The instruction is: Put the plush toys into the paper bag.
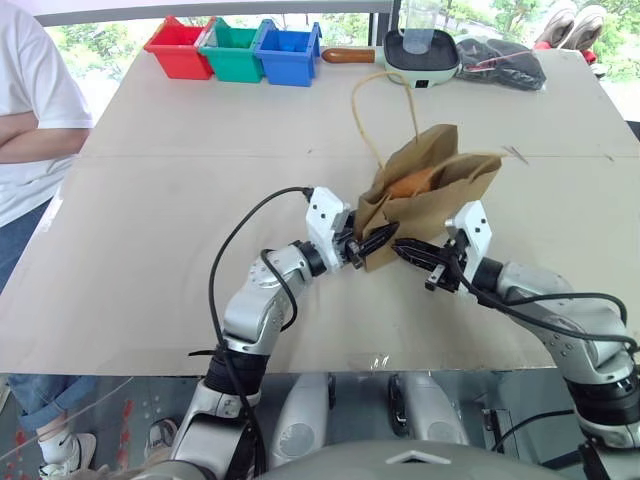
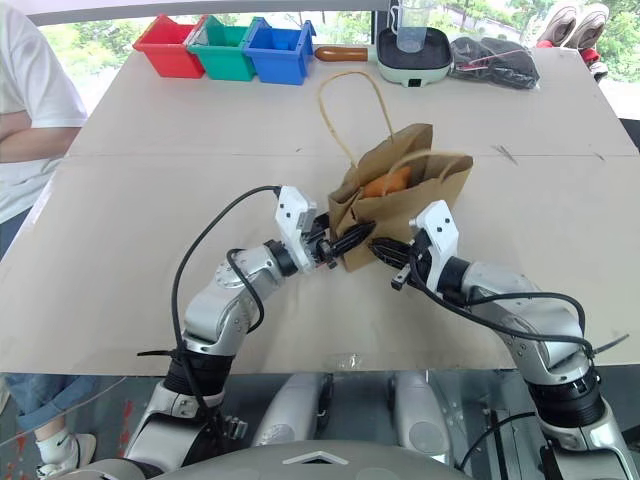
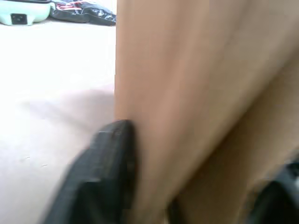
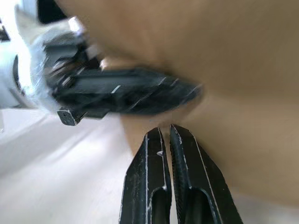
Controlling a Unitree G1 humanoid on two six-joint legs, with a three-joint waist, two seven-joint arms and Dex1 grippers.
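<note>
The brown paper bag [image 1: 432, 205] lies tilted on the middle of the table, mouth facing up and away. An orange-brown plush toy [image 1: 411, 184] shows inside the mouth. One rope handle [image 1: 372, 105] loops out over the table behind the bag. My left gripper [image 1: 378, 240] is at the bag's near left corner, and its fingers [image 3: 110, 158] stand on either side of the paper wall [image 3: 196, 93], closed on it. My right gripper [image 1: 404, 250] is shut and empty, its tips [image 4: 166, 133] just short of the bag's near side [image 4: 233, 70], right beside the left gripper.
Red [image 1: 180, 48], green [image 1: 232, 50] and blue [image 1: 288, 52] bins line the far edge. Further right there are a pale cooker [image 1: 422, 55] and a black pouch [image 1: 502, 62]. A person in a white shirt [image 1: 25, 120] stands at the table's left side.
</note>
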